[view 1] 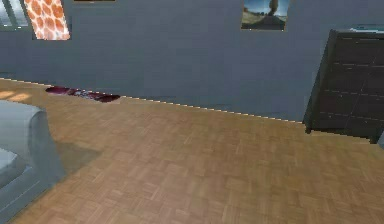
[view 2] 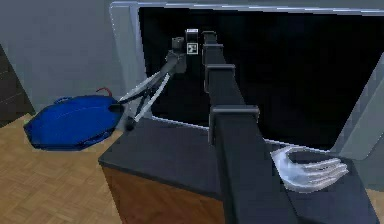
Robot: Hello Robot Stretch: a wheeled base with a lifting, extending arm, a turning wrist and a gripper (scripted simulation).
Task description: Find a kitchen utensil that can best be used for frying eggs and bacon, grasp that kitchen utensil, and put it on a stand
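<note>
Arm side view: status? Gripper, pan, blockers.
Gripper holds blue pan, clear of the stand, over floor. Pan not yet set down. On stand, right of arm: pale curved thing.

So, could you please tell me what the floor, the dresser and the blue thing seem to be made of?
Floor: looks like wood parquet, matte, by its small tan blocks.
Dresser: probably dark-stained wood; drawer lines are visible.
Blue thing: smooth and slightly glossy, perhaps enamelled metal or plastic; I cannot tell which.
</note>
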